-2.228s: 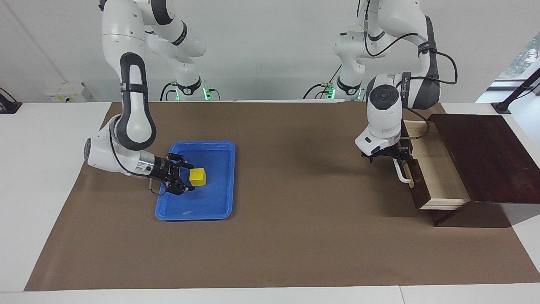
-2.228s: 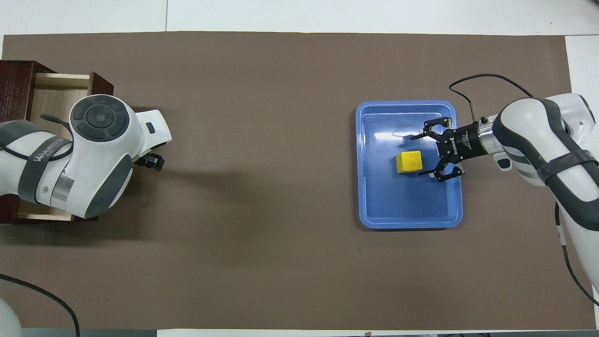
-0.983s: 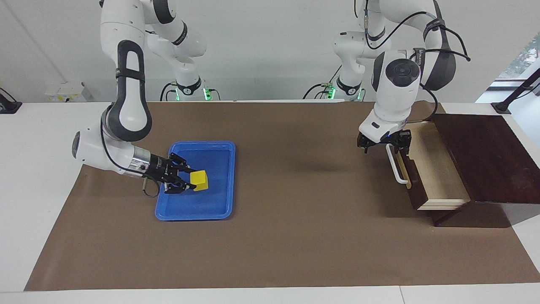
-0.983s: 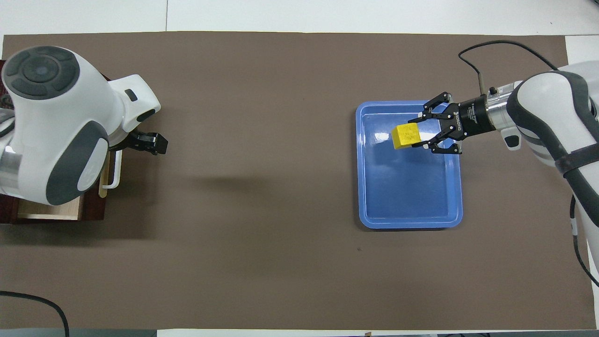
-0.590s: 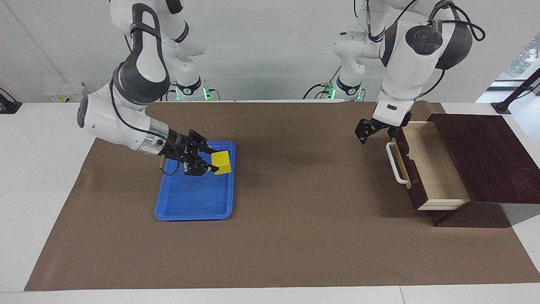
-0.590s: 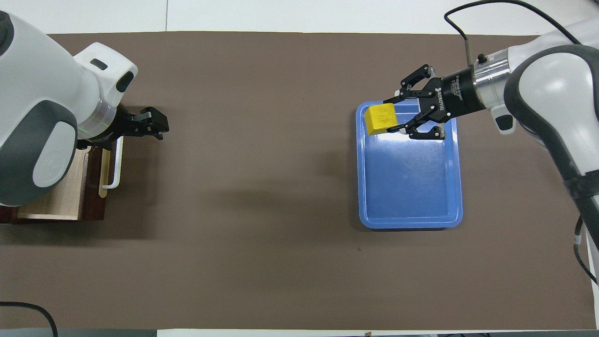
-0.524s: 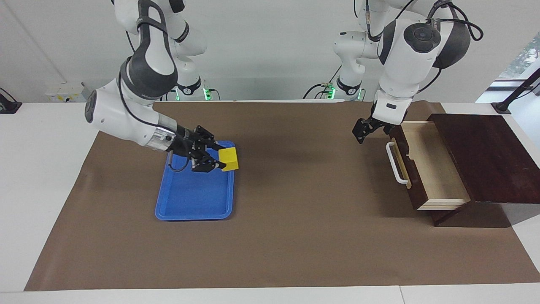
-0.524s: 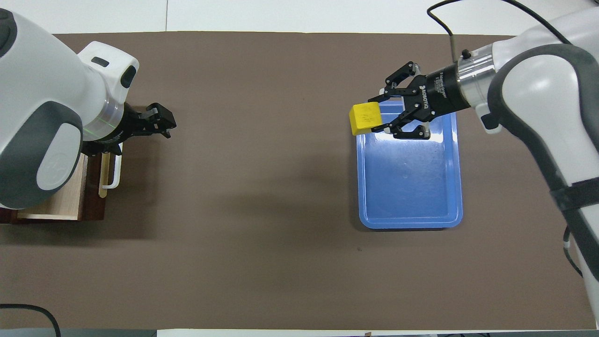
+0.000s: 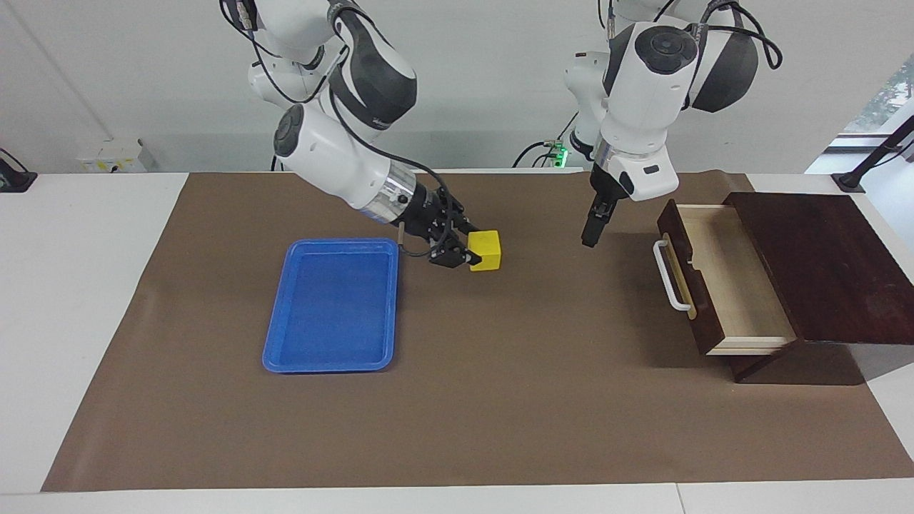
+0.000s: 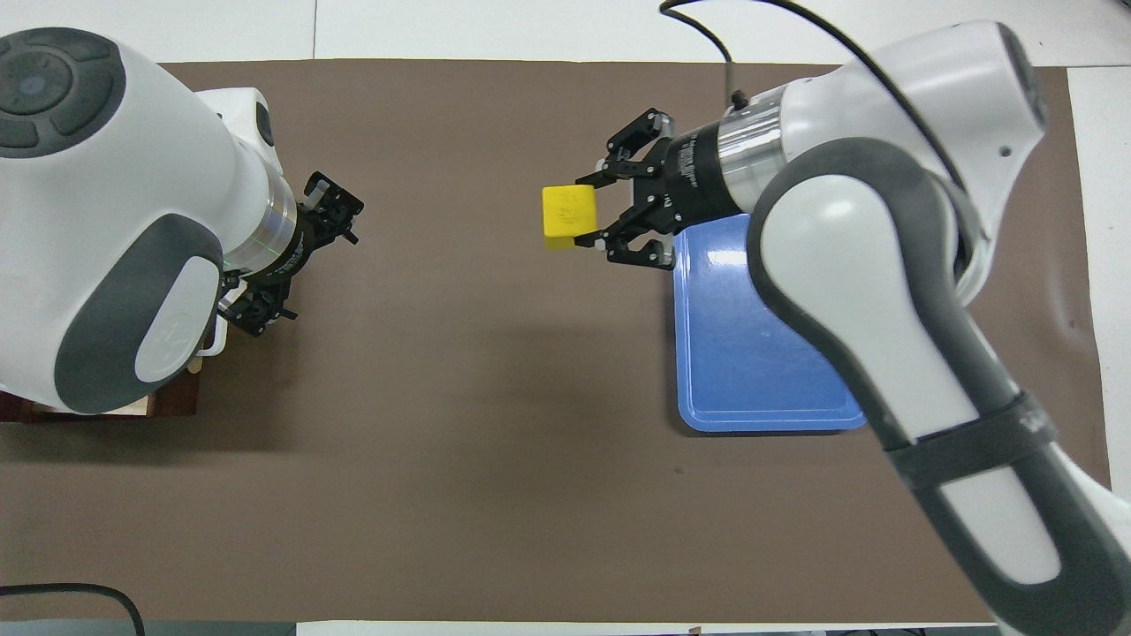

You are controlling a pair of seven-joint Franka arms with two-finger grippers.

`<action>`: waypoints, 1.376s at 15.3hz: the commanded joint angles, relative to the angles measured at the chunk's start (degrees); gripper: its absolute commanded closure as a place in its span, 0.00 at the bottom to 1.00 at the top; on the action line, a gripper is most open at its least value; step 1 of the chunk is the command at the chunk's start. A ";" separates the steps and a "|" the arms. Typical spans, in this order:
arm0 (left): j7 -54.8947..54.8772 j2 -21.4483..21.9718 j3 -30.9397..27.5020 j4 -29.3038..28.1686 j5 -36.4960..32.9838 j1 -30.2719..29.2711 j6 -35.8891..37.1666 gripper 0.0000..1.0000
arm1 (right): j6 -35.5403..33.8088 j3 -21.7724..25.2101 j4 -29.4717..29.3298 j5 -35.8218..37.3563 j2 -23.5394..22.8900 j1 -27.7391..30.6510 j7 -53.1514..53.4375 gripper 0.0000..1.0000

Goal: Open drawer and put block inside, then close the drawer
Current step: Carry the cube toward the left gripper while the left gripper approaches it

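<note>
Gripping the block (image 9: 486, 250), right tool (image 10: 590, 212) reads ROBOTIQ.

Overhead view: left arm's white wrist housing covers nearly all of the drawer (image 10: 172, 402); only 1 dark corner and a sliver of pale wood show below it. White handle (image 10: 215, 338) almost fully hidden, a short stub visible beside the left gripper (image 10: 296, 265).

Right arm's forearm crosses the blue tray (image 10: 733, 353) and hides its corner toward that arm's end of the table. Between the right gripper's (image 10: 594, 210) jaws, the block's (image 10: 570, 215) gripped faces are not visible.

Facing view: both arms' upper links are cut off by the top edge. The box (image 9: 821, 268) blocks the drawer's inner end.
</note>
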State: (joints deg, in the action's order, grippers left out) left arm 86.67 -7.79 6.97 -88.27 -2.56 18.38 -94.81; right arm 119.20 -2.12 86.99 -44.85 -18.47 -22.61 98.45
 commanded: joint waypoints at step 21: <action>31.80 -10.05 -1.17 9.52 -0.87 7.37 -0.20 0.00 | 11.05 0.19 7.23 -1.30 1.33 -7.27 2.45 1.00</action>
State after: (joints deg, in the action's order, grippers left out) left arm 117.66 -16.82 6.69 -80.50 -2.75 24.76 -95.06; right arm 129.83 -1.91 92.48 -44.85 -18.64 -30.12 100.90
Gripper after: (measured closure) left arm 0.000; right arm 0.449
